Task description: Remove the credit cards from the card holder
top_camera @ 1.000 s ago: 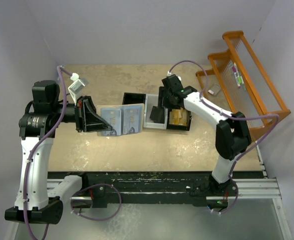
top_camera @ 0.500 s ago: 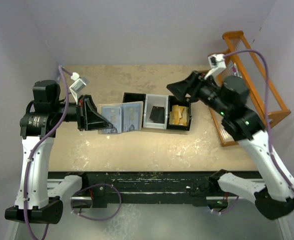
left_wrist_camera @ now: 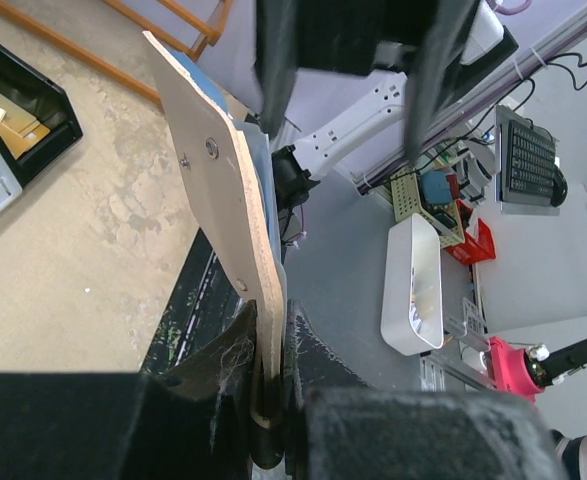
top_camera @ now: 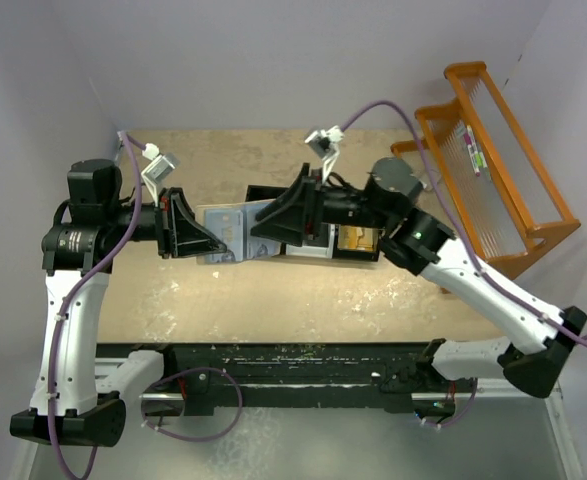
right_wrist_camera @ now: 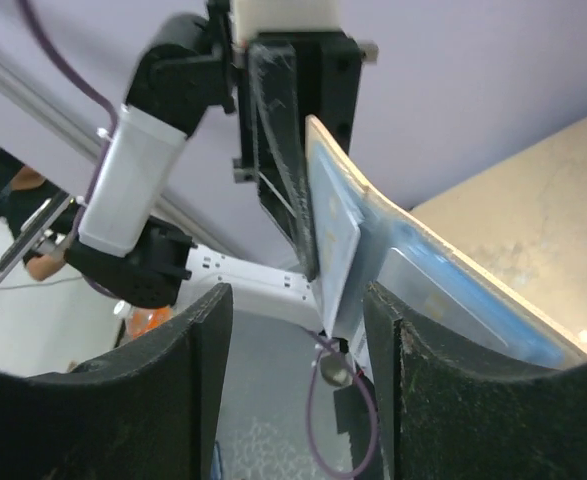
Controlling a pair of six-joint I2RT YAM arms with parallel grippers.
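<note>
The card holder is open, pale blue-grey inside, and held up on edge above the table. My left gripper is shut on its near edge; the left wrist view shows the tan outer face clamped between my left gripper's fingers. Pale blue cards sit in its pockets. My right gripper is open and points at the holder's inner face. In the right wrist view my right gripper has both fingers on the holder's inner side, not touching it.
A black three-compartment tray lies just right of the holder, under the right arm, with tan cards in its right compartment. An orange wire rack stands at the far right. Purple walls close in the back and sides.
The right arm has swung from the tray, out to the right, then left over the tray to the card holder, jaws open. The left gripper and holder have stayed put.
</note>
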